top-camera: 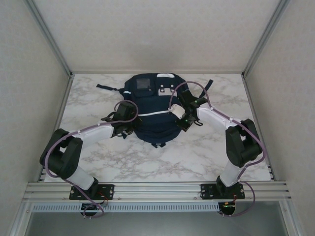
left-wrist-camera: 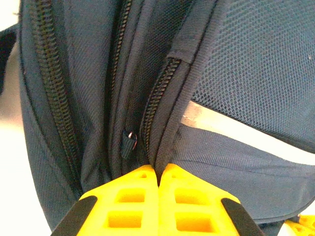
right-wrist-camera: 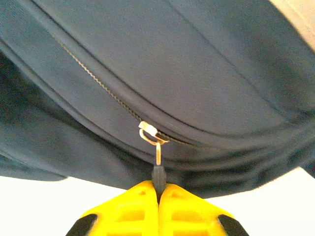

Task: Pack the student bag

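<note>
Now your student bag lies flat on the desk, midway along its far edge. Your right jaws are clamped on a zipper pull; your left jaws are closed tight against a side zipper, and I cannot tell whether they pinch fabric.

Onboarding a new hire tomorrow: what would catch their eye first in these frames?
A dark navy student bag lies flat in the middle of the marbled table. In the right wrist view, the right tool is shut on the bag's zipper pull. In the left wrist view, the left tool appears to pinch a fabric fold beside a zipper.
</note>
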### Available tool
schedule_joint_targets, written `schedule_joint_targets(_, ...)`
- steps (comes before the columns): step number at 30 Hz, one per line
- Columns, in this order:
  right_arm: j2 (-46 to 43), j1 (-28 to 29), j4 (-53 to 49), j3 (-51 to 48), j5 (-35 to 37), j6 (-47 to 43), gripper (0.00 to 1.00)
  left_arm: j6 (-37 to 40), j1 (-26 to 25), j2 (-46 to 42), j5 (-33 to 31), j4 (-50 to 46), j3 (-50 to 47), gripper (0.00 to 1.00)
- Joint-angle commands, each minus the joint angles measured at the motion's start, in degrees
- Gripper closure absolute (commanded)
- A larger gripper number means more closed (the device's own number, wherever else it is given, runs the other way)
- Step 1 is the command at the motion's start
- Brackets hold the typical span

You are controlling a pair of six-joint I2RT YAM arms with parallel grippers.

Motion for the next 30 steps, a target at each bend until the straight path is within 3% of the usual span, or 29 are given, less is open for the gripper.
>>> schedule_joint_targets(1,2.45,-2.33,-7.98,2.46,6.82,-2.71,1.0,8.3,3.96,-2.21,-0.98,-10.45,-1.7,1.0)
schedule_joint_targets(6,3.9,-4.9,-3.91,5.32,11.06,-6.97,1.0,11.35,5.32,-2.07,0.3,-11.43,-0.82,1.0)
schedule_joint_targets(11,6.26,-7.59,10.09,6.56,13.35,-15.18,1.0,14.3,5.5,-0.32,2.04,-12.86,0.75,1.0)
schedule_joint_targets(23,17.34,-10.4,22.59,19.54,16.2,-11.7,1.0,15.72,5.5,-1.64,3.02,-13.2,0.14,1.0)
schedule_joint_targets(27,17.84,-10.48,22.64,20.67,12.83,-7.42,1.0,16.06,5.51,-2.47,2.31,-13.71,-0.11,1.0)
schedule_joint_targets(30,16.58,-10.52,23.41,19.05,11.21,-4.27,0.81,15.9,5.66,-3.31,1.99,-13.8,0.2,1.0)
